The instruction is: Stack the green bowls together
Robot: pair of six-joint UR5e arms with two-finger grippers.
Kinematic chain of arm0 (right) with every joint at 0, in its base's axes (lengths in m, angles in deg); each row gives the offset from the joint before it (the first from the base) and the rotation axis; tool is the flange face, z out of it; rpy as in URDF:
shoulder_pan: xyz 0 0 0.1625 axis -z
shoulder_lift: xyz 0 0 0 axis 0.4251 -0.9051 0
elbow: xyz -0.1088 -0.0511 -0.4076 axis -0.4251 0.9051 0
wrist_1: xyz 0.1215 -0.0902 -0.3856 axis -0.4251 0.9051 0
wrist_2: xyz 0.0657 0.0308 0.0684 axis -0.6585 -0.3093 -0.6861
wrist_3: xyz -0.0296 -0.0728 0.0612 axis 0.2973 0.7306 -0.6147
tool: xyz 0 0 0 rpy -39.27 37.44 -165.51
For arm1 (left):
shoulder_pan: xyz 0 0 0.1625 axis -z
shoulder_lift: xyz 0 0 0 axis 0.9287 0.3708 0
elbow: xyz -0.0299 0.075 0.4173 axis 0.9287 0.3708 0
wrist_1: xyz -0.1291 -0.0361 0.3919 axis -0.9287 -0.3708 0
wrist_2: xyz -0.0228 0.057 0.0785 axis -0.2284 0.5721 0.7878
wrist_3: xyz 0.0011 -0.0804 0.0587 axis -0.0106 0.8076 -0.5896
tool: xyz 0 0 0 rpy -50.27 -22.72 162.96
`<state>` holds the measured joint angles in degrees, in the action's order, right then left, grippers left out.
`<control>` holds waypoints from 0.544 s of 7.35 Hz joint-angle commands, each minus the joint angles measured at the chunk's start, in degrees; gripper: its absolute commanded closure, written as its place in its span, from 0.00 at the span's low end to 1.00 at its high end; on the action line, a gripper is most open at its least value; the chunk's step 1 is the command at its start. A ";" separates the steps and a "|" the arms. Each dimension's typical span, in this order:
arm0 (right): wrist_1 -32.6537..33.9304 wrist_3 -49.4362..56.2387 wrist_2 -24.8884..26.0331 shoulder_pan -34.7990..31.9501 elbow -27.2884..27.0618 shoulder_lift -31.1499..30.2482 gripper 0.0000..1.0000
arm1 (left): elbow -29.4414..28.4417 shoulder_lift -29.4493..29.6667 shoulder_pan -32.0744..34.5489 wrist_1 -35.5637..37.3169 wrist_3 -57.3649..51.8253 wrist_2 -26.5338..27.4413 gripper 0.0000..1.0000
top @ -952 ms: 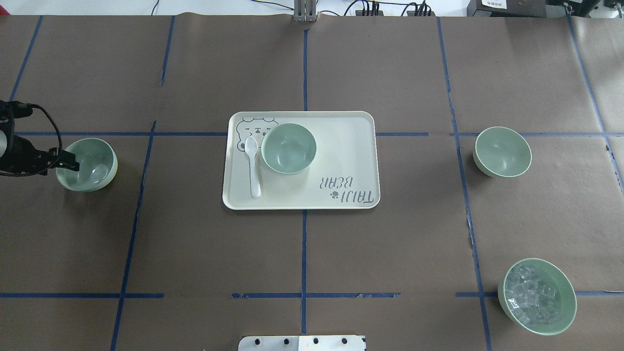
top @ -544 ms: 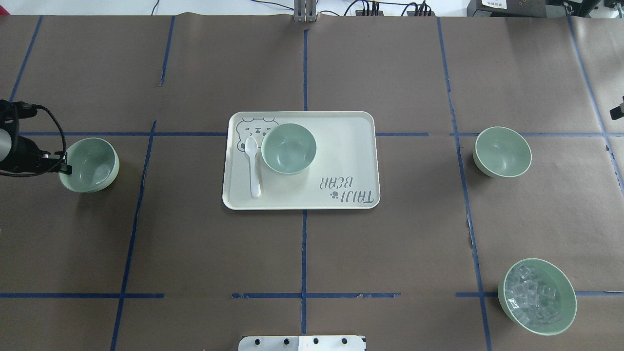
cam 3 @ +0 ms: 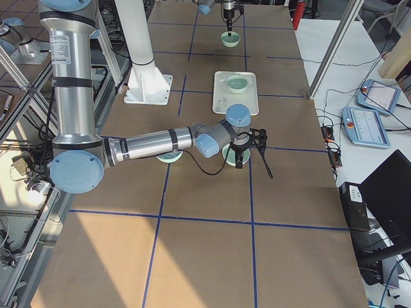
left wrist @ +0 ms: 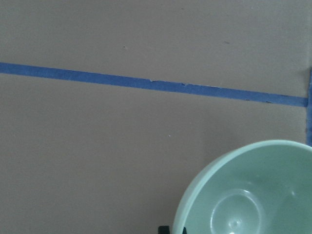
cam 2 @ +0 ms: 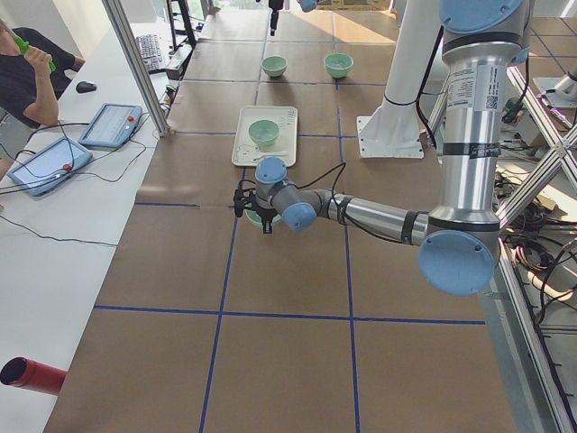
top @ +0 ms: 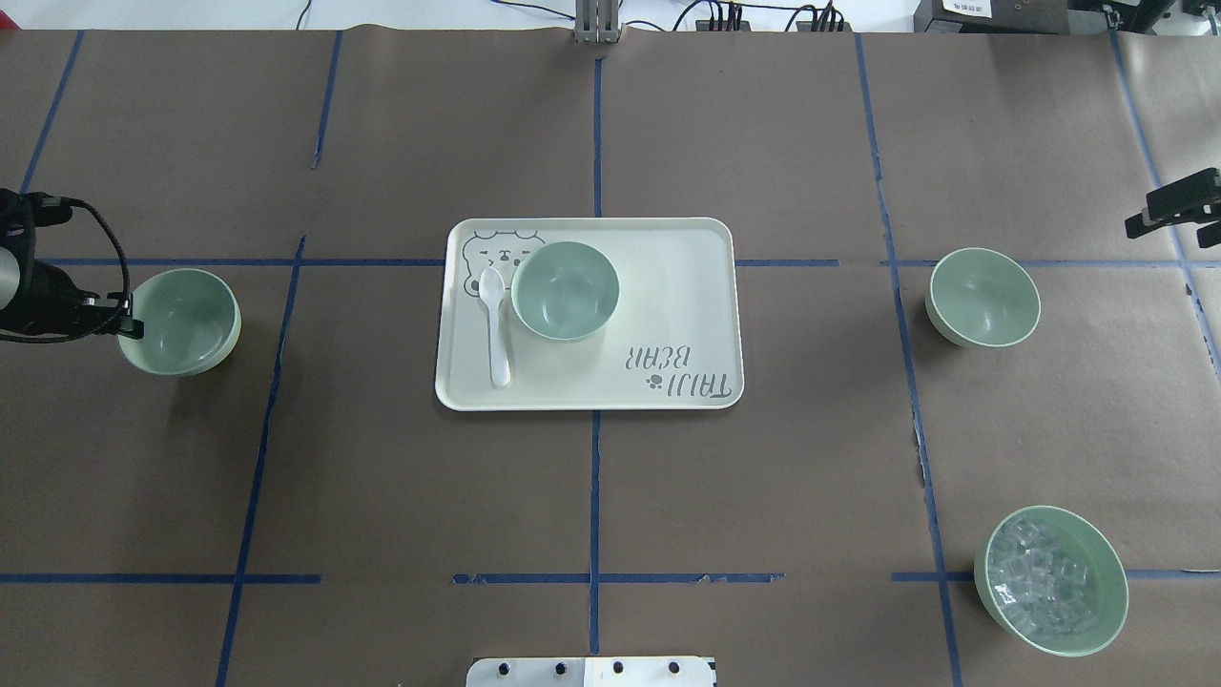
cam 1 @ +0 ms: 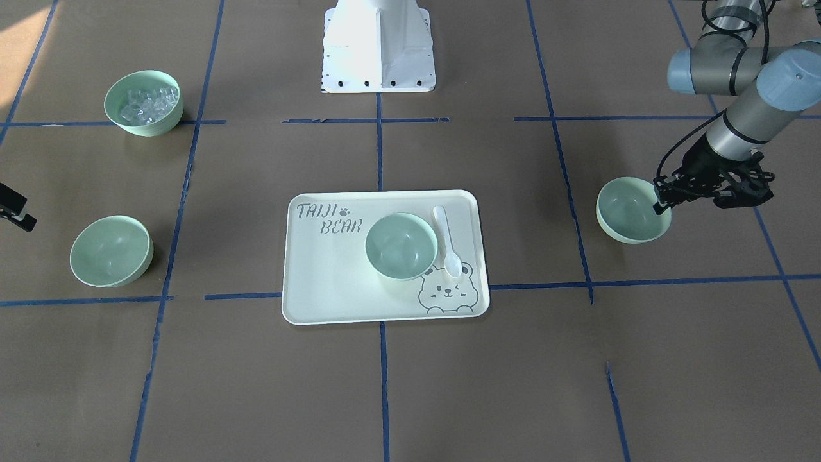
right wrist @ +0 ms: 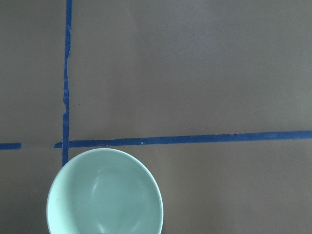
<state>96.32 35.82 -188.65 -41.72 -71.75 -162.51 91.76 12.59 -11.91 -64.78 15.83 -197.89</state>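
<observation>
Four pale green bowls show. One [top: 565, 289] stands on the bear-print tray [top: 668, 286]. One [top: 983, 296] stands on the table at the right, also in the right wrist view [right wrist: 105, 192]. My left gripper [top: 129, 327] is shut on the near rim of the third bowl [top: 186, 320], at the far left; the left wrist view shows this bowl [left wrist: 253, 195] with a fingertip on each side of its rim. My right gripper [top: 1169, 212] is open and empty at the right edge, up and to the right of the right bowl.
A white spoon [top: 495, 324] lies on the tray left of its bowl. The fourth green bowl with clear ice-like cubes [top: 1050, 579] stands at the near right. Blue tape lines cross the brown table cover. The robot base plate [top: 591, 671] sits at the near edge.
My left gripper has shifted the left bowl a little to the right, holding its rim. My right gripper has come into view from the right edge.
</observation>
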 commanded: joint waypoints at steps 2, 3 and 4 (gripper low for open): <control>-15.39 -10.22 8.88 10.68 8.32 0.34 0.00 | 5.20 11.25 2.65 15.40 7.47 -2.20 1.00; -17.10 -10.42 8.99 11.67 10.10 0.35 0.00 | 5.21 13.03 2.47 16.46 9.53 -2.28 1.00; -17.03 -10.34 9.00 11.68 10.64 0.26 0.00 | 5.21 13.74 2.47 17.08 9.82 -2.28 1.00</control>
<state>80.89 26.09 -180.18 -31.03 -62.77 -162.23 96.83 24.51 -9.43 -49.10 23.93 -200.10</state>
